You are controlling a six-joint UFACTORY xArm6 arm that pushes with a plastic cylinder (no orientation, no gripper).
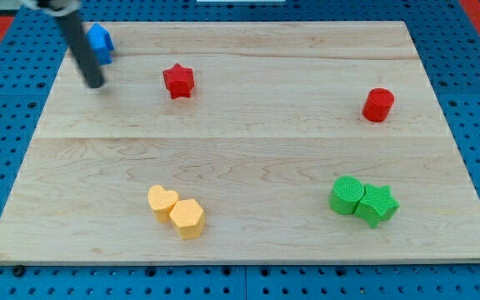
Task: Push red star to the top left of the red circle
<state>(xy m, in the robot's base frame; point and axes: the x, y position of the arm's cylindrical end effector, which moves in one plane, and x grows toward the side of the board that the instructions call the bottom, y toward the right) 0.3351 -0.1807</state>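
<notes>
Red star (pixel 178 81), upper left of wooden board (pixel 240 158), well left of red circle (pixel 378 105), looks small, rigid, light, apt to spin if struck off-centre; my tip (pixel 96 83), bare rod holding nothing, should press its left face squarely.

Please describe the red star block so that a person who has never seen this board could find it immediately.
Look at the wooden board, in its upper left part. The red star stands alone there, to the view's right of my tip and the blue block. The other red block, the red circle, is round and far to the view's right.
</notes>
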